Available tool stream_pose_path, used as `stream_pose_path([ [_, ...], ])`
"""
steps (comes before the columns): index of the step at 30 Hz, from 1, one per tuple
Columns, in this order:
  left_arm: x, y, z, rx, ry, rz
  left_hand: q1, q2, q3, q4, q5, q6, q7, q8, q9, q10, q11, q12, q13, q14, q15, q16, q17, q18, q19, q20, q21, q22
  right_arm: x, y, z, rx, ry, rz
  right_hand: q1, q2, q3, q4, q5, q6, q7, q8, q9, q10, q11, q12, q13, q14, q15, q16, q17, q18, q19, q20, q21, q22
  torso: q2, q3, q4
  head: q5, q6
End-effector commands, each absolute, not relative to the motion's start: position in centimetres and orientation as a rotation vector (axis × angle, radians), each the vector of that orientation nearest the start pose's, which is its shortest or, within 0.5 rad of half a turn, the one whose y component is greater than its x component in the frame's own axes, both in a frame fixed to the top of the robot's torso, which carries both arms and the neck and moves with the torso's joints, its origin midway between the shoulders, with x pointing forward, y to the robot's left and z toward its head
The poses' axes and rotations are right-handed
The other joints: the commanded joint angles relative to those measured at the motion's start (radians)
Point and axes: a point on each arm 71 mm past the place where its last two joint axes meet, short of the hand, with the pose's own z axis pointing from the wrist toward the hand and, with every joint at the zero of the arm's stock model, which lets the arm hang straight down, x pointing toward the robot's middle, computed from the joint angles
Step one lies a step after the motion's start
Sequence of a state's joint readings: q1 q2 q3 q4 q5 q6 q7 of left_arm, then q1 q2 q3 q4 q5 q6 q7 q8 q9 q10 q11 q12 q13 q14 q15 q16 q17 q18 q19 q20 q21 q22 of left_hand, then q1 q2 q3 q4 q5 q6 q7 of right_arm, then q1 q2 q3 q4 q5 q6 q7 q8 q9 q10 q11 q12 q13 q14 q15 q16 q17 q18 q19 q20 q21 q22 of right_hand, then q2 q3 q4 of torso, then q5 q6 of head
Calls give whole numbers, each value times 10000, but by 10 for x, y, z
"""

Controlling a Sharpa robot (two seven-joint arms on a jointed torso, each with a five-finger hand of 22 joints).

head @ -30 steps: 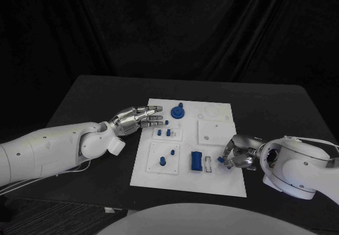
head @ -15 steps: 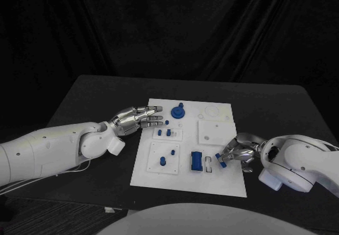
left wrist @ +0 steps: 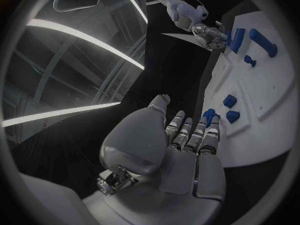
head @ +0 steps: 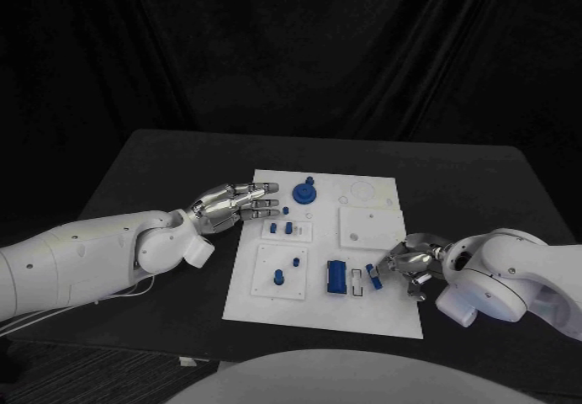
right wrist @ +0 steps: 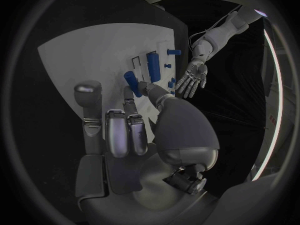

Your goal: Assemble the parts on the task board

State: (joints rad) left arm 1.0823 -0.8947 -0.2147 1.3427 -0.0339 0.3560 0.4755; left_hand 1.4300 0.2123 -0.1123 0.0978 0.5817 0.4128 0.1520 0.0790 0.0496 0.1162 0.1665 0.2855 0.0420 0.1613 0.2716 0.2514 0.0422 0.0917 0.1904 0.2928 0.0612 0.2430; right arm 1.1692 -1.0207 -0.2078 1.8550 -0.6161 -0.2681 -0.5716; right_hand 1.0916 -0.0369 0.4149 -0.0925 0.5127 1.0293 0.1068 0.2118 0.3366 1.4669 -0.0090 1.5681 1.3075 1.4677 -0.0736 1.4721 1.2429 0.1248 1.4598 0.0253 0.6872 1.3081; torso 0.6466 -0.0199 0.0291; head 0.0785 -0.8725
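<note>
The white task board (head: 370,227) lies mid-table. My right hand (head: 410,268) pinches a small blue part (head: 373,276) between thumb and a finger, just over the board's right edge, beside a narrow white slot (head: 358,283) and an upright blue block (head: 336,276). The right wrist view shows the same pinched part (right wrist: 130,78) over the board (right wrist: 81,50). My left hand (head: 230,206) hovers by the board's upper left edge, fingers spread and holding nothing; the left wrist view shows this hand (left wrist: 181,140) beside the board (left wrist: 262,85).
A round blue knob part (head: 304,194) stands at the board's far end. Two small blue pieces (head: 283,227) sit below it, and blue pegs (head: 285,273) stand on the near-left panel. Bare black table (head: 485,194) surrounds the board.
My right hand has moved only slightly with the blue part, staying beside the white slot. The left hand has stayed put.
</note>
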Motion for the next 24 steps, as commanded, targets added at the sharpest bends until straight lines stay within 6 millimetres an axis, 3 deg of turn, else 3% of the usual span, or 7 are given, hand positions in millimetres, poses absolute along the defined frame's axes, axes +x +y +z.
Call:
stream_pose_path([
  [1, 440, 261, -291, -11406, 17837, -19085, -79, -2, 54, 12, 35, 79, 64, 53, 10, 37, 20, 32, 16, 79, -21, 32, 15, -57, 101, -2, 68, -4, 363, -219, -272, 9913, 24594, 5608, -49, 26, -75, 12, -78, 491, -443, -55, -3, 1039, -54, 27, 2633, 505, -81, -25, -18, 109, -93, -3, -37, 797, 2, 0, 0, -3, -2],
  [24, 441, 260, -291, -11393, 17851, -19123, -89, -18, 56, 3, 34, 76, 64, 55, 10, 40, 30, 27, 14, 78, -20, 31, 14, -57, 95, -2, 66, -16, 356, -210, -280, 11147, 25099, 6029, -191, 94, -332, 174, -333, 355, -408, -160, -25, 1039, -27, 27, 2633, 488, -61, -55, -105, 165, -248, 10, -444, 692, 1, -1, 0, 3, -2],
])
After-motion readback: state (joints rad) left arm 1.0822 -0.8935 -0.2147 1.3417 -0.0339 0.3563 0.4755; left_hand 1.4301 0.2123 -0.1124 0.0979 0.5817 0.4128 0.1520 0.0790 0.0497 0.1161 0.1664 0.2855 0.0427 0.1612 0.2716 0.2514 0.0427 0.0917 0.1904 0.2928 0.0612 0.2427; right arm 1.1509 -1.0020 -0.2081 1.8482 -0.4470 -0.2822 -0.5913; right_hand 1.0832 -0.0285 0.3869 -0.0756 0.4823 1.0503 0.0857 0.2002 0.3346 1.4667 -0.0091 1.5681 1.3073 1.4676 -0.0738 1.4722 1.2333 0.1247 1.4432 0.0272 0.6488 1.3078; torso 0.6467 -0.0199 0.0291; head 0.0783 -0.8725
